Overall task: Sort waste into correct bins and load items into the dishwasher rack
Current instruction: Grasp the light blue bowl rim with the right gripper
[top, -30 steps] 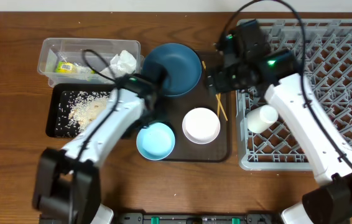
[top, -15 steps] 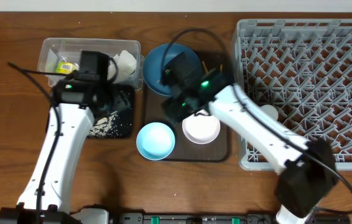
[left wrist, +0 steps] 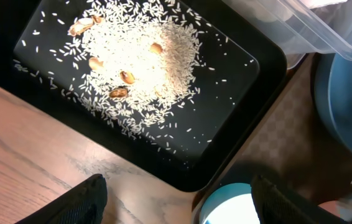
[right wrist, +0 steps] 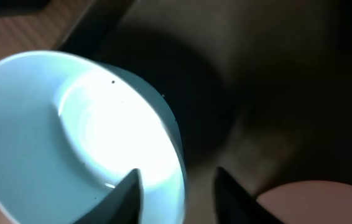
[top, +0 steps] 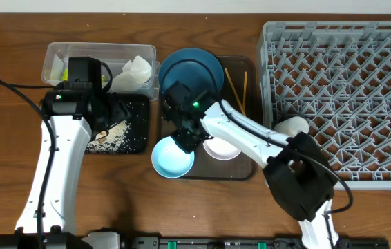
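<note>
presently, item in hand: small light blue bowl, at the near left corner of the dark brown serving tray, apparently overlapping the tray's left edge; whether it sits level cannot be told.

handling, as judged: rigid, light, glossy and smooth, so likely slippery under a pinch; thin flared rim; probably chips if knocked against pegs. best hold: the rim, one finger inside, one outside, set deep enough that the bowl cannot swing.

right gripper: jaws apart and astride the bowl's right rim, inner finger over the pale inside wall, outer finger over the dark tray; a gap shows on the outer side, so not yet clamped.

left gripper: jaws wide apart, holding nothing, above the near edge of the black tray with its rice crumbs.

surface: wooden bench, flat; the serving tray looks matt and faintly textured.

room: white bowl just right of the blue bowl, near touching; dark blue plate-bowl far of it; chopsticks at the tray's far right. dishwasher rack well apart to the right, white cup at its left edge. the way there crosses the white bowl; a lift seems needed first.
</note>
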